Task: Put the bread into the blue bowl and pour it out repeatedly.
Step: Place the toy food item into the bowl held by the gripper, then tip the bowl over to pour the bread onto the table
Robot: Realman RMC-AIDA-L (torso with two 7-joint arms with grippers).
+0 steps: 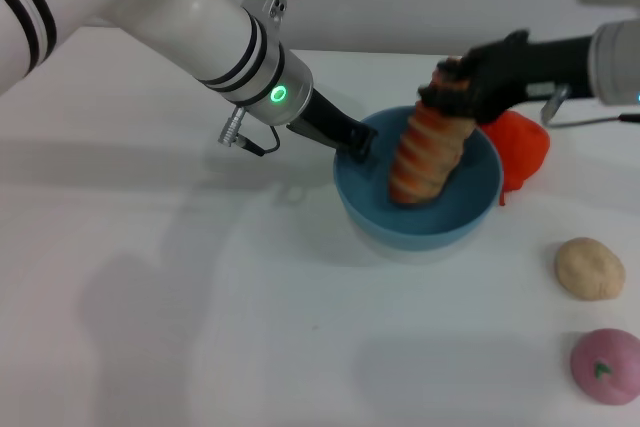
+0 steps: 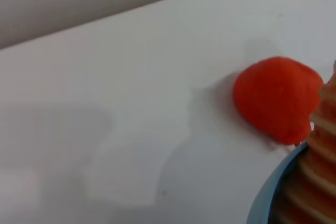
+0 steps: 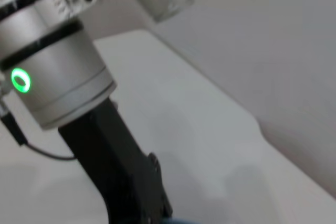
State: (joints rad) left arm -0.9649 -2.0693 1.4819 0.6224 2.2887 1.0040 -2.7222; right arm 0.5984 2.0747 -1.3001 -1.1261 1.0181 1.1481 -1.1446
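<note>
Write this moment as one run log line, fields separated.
left gripper: holds blue bowl rim | right gripper: opening at bread top | bread: upright in bowl
</note>
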